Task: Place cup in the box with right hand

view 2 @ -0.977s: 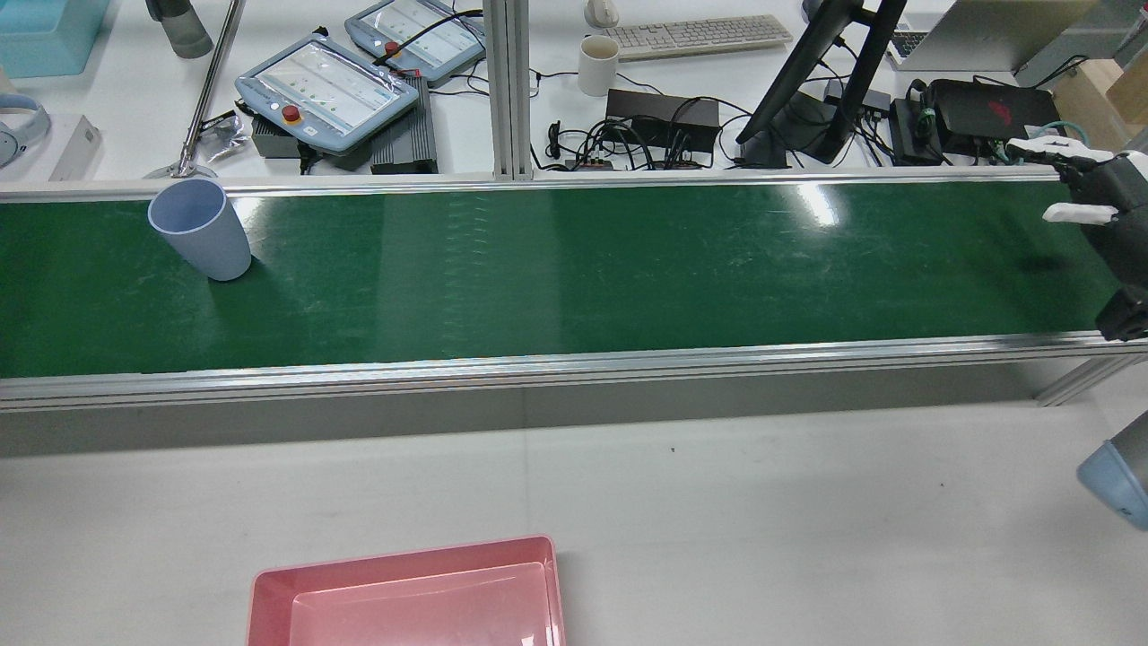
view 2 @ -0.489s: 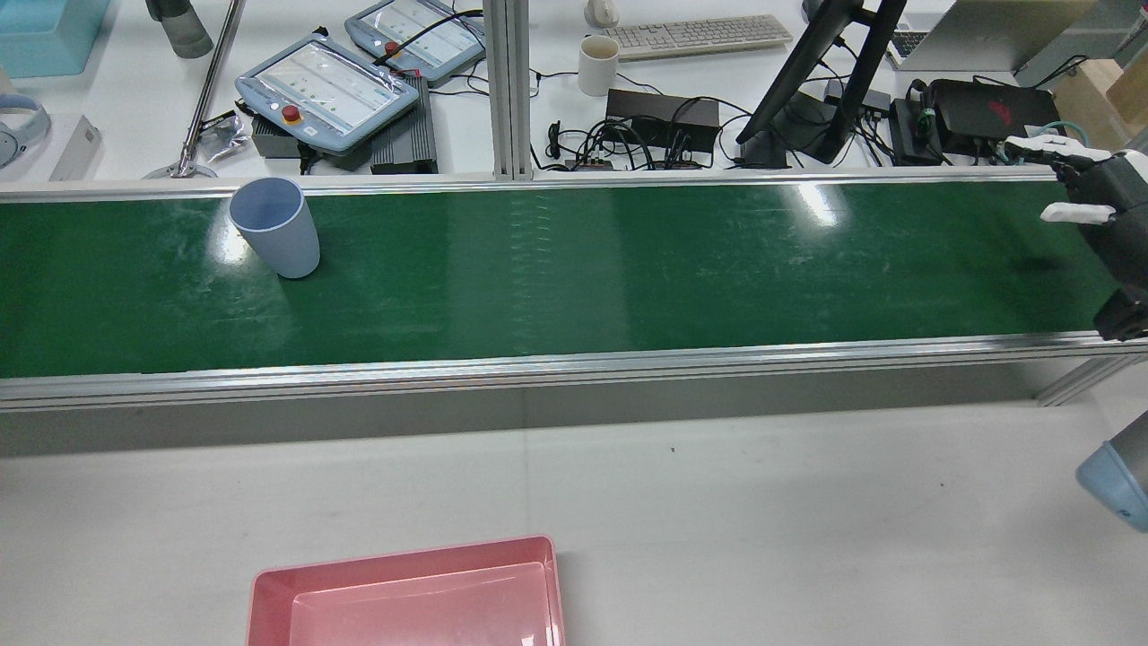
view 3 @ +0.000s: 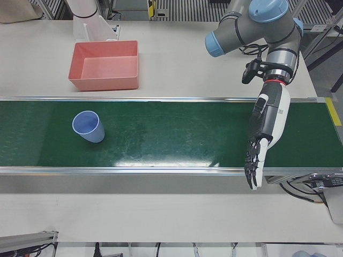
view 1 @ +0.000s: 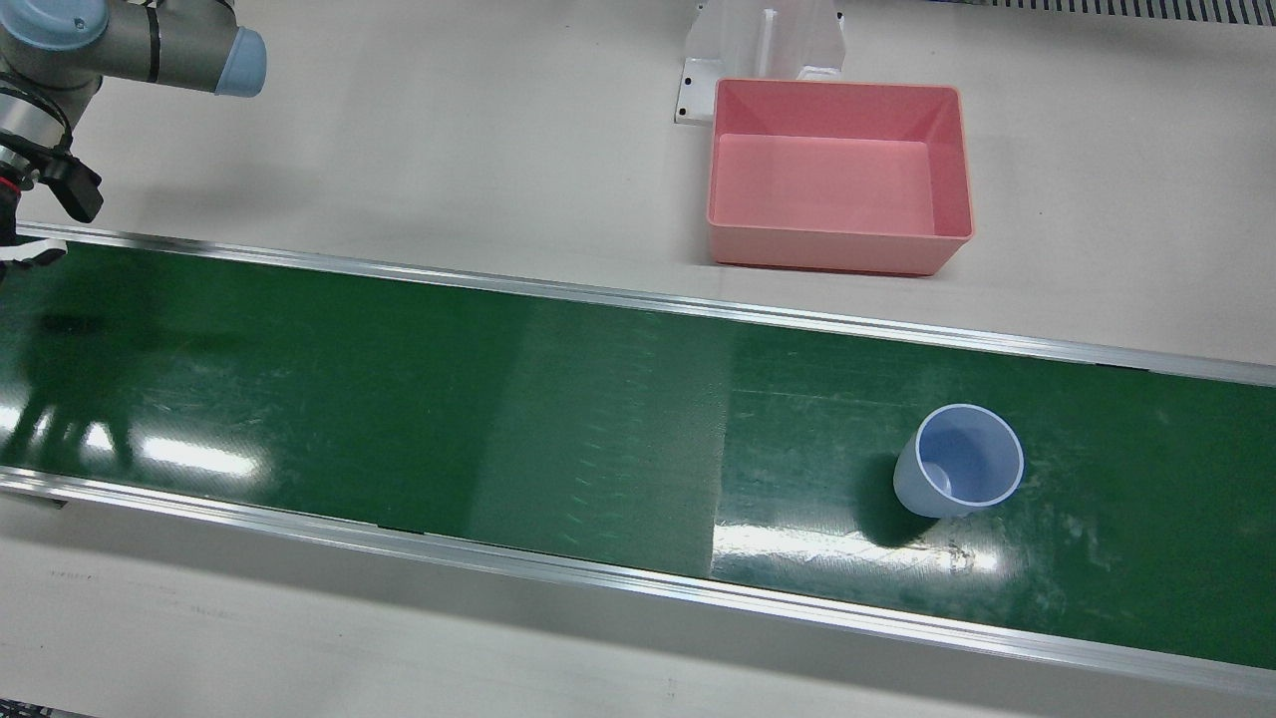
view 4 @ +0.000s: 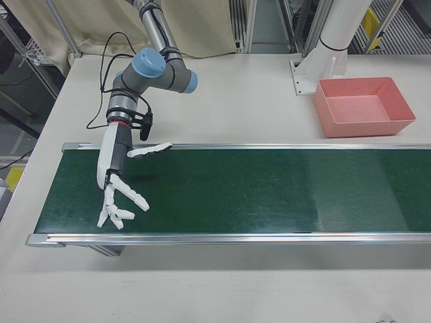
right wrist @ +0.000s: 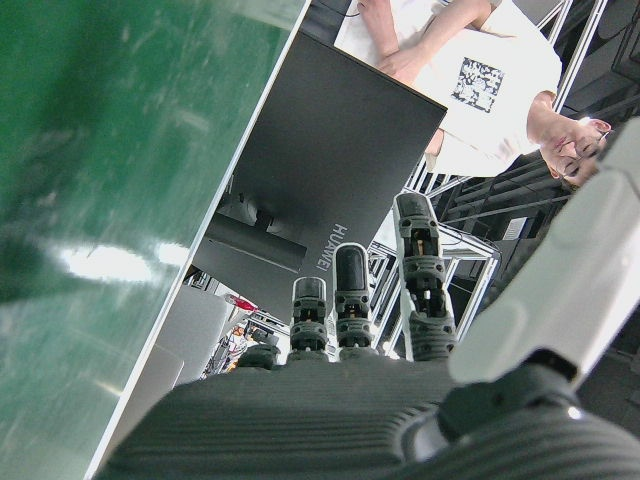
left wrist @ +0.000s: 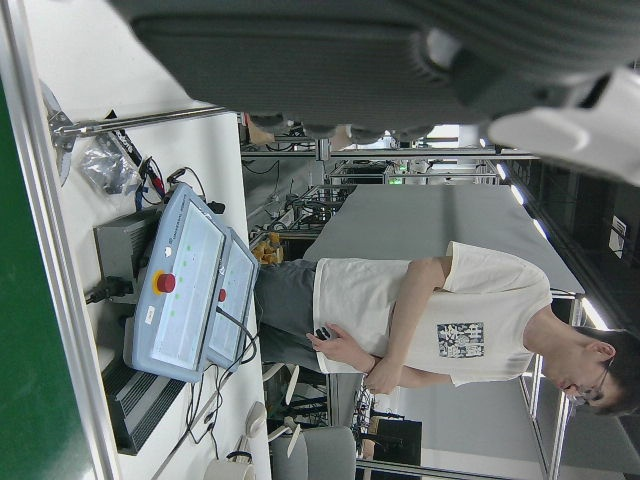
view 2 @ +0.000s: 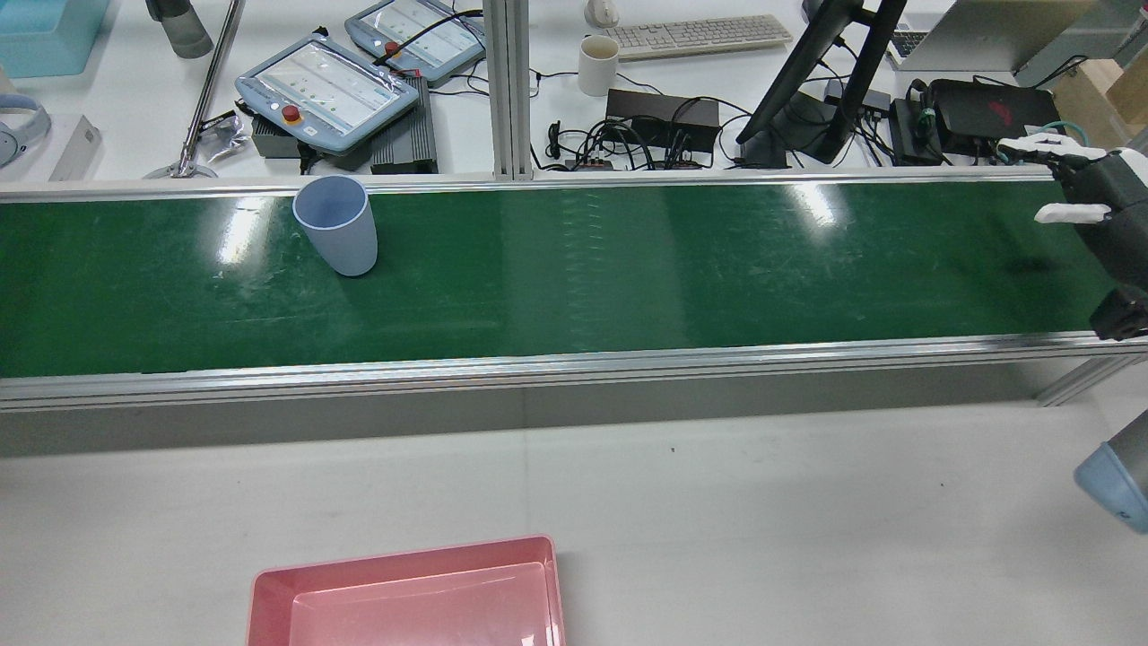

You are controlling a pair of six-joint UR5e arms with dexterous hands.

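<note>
A light blue cup stands upright on the green conveyor belt, near its far rail; it also shows in the front view and the left-front view. The pink box sits empty on the white table before the belt, also in the front view. My right hand is open with fingers spread over the belt's end, far from the cup, at the rear view's right edge. My left hand is open, fingers stretched out over the belt's other end.
Past the belt's far rail lie teach pendants, a white mug, cables and a monitor stand. A white pedestal stands behind the box. A person stands beyond the desk in both hand views.
The cup has travelled along the belt to the right in the rear view, toward my right hand. Both hands stay where they were.
</note>
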